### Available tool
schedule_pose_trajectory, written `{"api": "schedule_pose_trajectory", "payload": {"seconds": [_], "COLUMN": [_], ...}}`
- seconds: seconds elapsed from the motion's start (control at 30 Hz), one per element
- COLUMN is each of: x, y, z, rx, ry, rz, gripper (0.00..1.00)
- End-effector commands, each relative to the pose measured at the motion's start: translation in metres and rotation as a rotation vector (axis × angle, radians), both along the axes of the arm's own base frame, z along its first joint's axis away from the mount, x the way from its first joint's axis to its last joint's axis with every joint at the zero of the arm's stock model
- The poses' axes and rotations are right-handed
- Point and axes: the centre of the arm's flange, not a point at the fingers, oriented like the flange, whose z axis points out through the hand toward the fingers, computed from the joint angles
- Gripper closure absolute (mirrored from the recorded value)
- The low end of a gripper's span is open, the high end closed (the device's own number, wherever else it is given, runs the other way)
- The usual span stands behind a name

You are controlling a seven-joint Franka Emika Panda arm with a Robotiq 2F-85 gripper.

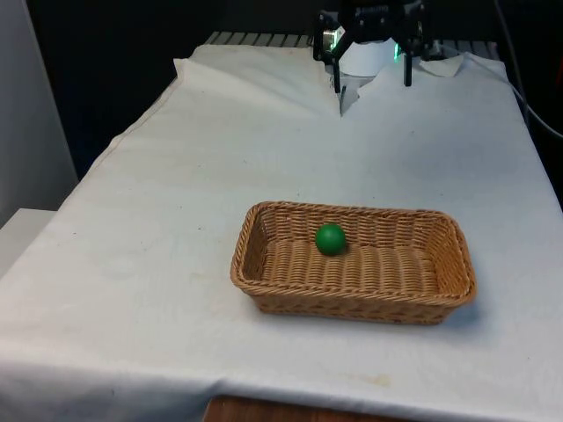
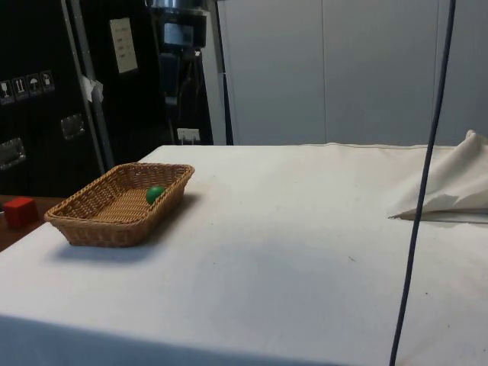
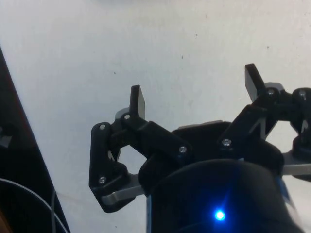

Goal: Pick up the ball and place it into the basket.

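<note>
So the green ball (image 1: 330, 238) is sitting inside the wicker basket (image 1: 264, 294), close to its far wall and a bit toward the front view's left. The basket sits on the white-clothed counter (image 1: 176, 193), toward the near edge. The gripper (image 1: 372, 86) hangs high over the counter, just beyond the basket, jaws spread wide with nothing between them, just bare cloth underneath.
</note>
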Motion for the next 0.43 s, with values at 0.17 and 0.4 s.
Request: {"api": "schedule_pose_trajectory", "payload": {"seconds": [0.17, 0.4], "x": [-0.0081, -0.0096], "y": [-0.0012, -0.0011], "z": [-0.0021, -0.0042], "rx": [-0.018, -0.008], "ry": [0.007, 0.021], "rz": [-0.020, -0.041], "gripper": [0.00, 0.00]}}
